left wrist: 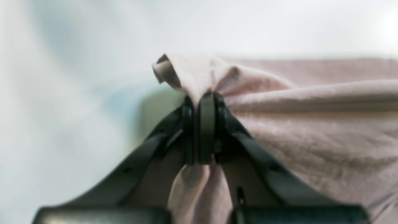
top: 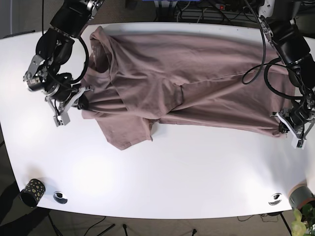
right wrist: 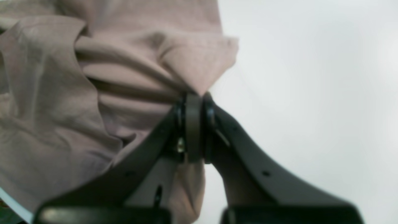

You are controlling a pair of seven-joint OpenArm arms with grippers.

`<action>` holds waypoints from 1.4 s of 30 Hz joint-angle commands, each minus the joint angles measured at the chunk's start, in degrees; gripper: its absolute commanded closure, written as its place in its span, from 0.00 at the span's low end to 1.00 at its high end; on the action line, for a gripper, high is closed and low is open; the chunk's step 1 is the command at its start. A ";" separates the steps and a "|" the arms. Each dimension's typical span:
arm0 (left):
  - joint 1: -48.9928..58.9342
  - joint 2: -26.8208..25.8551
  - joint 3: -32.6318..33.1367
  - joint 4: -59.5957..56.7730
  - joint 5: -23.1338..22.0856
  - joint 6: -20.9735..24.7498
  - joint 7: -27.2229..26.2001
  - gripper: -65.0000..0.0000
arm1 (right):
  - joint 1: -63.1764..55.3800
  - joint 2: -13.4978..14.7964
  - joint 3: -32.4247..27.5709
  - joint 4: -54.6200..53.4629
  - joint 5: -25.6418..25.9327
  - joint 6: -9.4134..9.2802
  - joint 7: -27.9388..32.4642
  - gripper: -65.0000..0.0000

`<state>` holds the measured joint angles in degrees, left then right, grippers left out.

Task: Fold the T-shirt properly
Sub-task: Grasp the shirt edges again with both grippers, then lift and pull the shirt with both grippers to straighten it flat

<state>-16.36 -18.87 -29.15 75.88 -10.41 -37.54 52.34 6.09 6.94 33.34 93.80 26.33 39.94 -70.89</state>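
Though blurred, left gripper (left wrist: 203,102) pinching T-shirt (left wrist: 311,130), edge hidden

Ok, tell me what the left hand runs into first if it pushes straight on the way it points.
The left hand is shut on the T-shirt edge. Straight ahead lies only the pinched fold, then bare white table. The way looks free, though depth is unclear in the blurred wrist view.

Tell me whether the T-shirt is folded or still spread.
Partly folded: the T-shirt lies lengthwise doubled across the table, one sleeve sticking out.
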 commanded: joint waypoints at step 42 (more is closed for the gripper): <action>-39.42 -3.85 8.09 1.97 2.99 8.92 2.30 0.99 | 61.30 14.29 -21.52 -25.36 1.23 0.06 -1.33 1.00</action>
<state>-55.44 -21.96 -20.95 77.10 -7.55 -28.86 56.01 66.28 20.80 11.44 67.77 27.35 40.10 -72.01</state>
